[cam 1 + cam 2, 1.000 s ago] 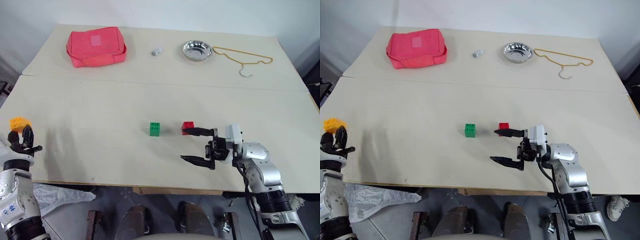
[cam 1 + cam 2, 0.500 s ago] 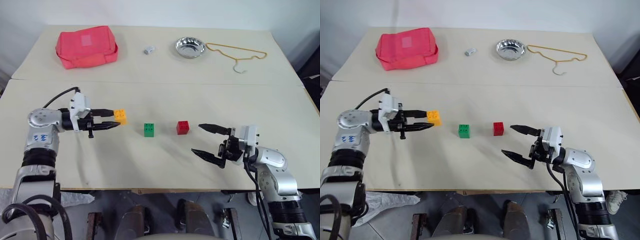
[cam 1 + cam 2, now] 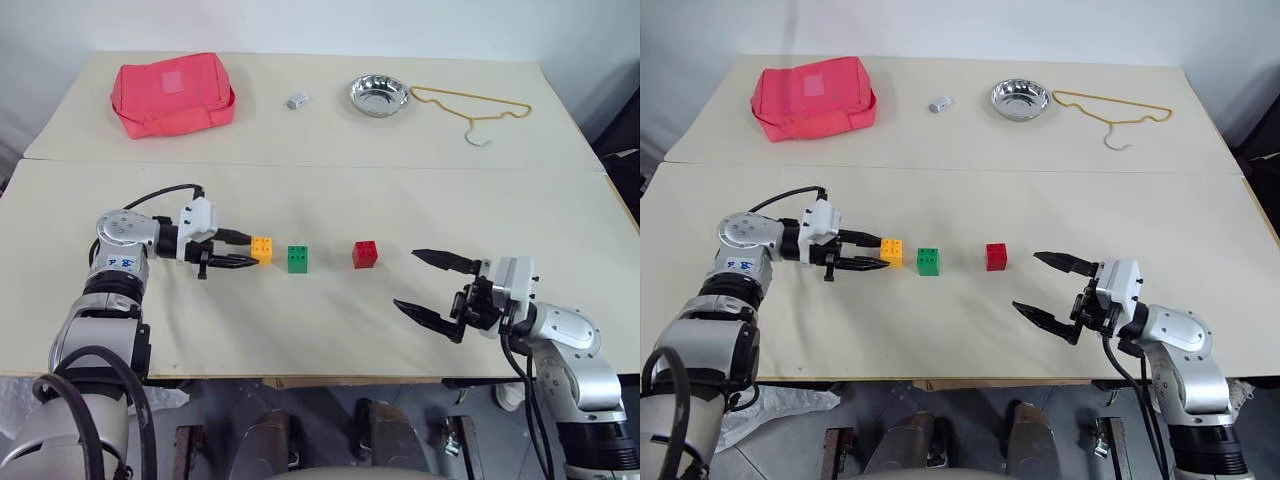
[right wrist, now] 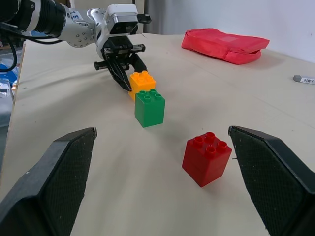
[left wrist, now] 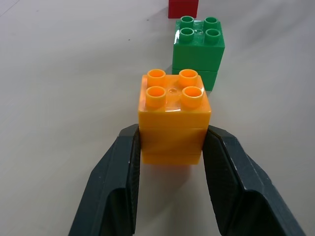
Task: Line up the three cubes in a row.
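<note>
Left gripper [image 3: 248,253] is clamped on the yellow-orange block [image 3: 262,248], one black finger [image 5: 118,187] on each side, studs up. The block sits low at the table [image 3: 330,180] surface; can't tell if it's actually touching down. It's just beside the green block [image 3: 297,258], on that block's left, with a small gap between them.

Green block stands on the table near the middle, studs up. Red block [image 3: 365,253] is further right, apart from the green one by a wider gap than the yellow-green one. The three run roughly left to right: yellow-orange, green, red. The red one looks turned a bit relative to the other two in the right wrist view.

Right gripper [image 3: 432,288] has its fingers spread wide, nothing between them, pointing towards the blocks from the right. It's clear of the red block, off to its right and nearer the table's front edge.

Far side of the table: pink pouch [image 3: 172,92] at the left, small grey metal piece [image 3: 297,100], steel bowl [image 3: 379,95], and a yellow wire hanger [image 3: 474,108] at the right. All well apart from the blocks.
</note>
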You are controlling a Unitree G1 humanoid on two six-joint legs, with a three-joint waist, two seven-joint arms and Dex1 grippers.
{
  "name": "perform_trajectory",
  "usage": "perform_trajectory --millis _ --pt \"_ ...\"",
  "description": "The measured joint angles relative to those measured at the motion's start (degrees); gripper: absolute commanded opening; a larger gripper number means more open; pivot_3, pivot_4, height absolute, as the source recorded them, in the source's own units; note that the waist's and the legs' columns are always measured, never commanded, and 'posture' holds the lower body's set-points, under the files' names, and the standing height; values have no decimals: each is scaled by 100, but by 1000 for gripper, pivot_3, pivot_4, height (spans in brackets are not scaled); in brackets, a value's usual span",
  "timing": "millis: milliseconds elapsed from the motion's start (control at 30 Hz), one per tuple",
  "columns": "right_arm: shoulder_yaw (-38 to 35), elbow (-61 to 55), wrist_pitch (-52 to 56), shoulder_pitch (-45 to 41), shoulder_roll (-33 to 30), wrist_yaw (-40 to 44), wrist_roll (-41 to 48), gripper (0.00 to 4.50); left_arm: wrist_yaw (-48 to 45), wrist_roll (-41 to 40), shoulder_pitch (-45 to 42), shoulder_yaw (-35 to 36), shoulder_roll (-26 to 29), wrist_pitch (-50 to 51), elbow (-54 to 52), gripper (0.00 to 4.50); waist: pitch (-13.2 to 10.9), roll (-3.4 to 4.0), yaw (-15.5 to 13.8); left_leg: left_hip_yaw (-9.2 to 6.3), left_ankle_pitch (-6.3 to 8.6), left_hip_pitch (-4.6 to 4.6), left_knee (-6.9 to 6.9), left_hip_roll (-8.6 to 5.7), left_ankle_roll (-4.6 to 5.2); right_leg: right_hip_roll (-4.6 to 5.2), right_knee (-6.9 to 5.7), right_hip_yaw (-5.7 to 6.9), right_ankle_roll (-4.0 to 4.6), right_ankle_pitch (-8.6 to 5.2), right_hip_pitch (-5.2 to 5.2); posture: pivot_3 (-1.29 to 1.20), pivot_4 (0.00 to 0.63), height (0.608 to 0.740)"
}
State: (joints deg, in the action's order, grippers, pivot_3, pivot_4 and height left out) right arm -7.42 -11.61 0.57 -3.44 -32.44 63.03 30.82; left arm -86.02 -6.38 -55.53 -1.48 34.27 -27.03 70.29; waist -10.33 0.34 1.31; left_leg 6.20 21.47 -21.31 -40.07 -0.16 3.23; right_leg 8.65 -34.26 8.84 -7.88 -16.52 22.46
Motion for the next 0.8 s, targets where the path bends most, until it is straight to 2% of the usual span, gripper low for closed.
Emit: perform_trajectory --millis 233,267,400,600,733,800 --pt "-22 1 68 -30 -18 -11 12 4500 -2 -2 151 86 196 130 -16 4301 0 0 7 -1 0 1 -1 6 1 2 -3 0 0 0 0 0 150 740" --pt "-12 7 76 -66 -18 -7 12 4500 -2 -21 254 151 260 114 -29 4477 0 0 10 -2 0 1 -1 7 0 2 -3 0 0 0 1 0 150 740" --pt "2 43 104 -222 -18 43 14 4500 -2 -242 478 400 295 18 -265 4477 0 0 2 -11 -1 -1 -8 19 1 4 -12 2 0 0 0 0 150 740" --pt "11 118 112 -297 -65 199 16 4500 -3 -689 972 614 313 86 -1203 4477 0 0 -46 -19 0 1 -13 15 2 13 -31 2 0 0 0 0 150 740" --pt "7 189 107 -354 -88 265 21 4500 35 -1140 1731 887 387 595 -2389 4477 0 0 -40 -22 0 3 -14 18 2 13 -37 3 0 0 1 0 150 740" --pt "-59 289 72 -357 -233 460 82 4500 278 -1304 2631 1087 680 1108 -3489 4477 -1 1 37 -24 0 8 -5 19 1 13 -40 0 0 0 2 0 150 740"
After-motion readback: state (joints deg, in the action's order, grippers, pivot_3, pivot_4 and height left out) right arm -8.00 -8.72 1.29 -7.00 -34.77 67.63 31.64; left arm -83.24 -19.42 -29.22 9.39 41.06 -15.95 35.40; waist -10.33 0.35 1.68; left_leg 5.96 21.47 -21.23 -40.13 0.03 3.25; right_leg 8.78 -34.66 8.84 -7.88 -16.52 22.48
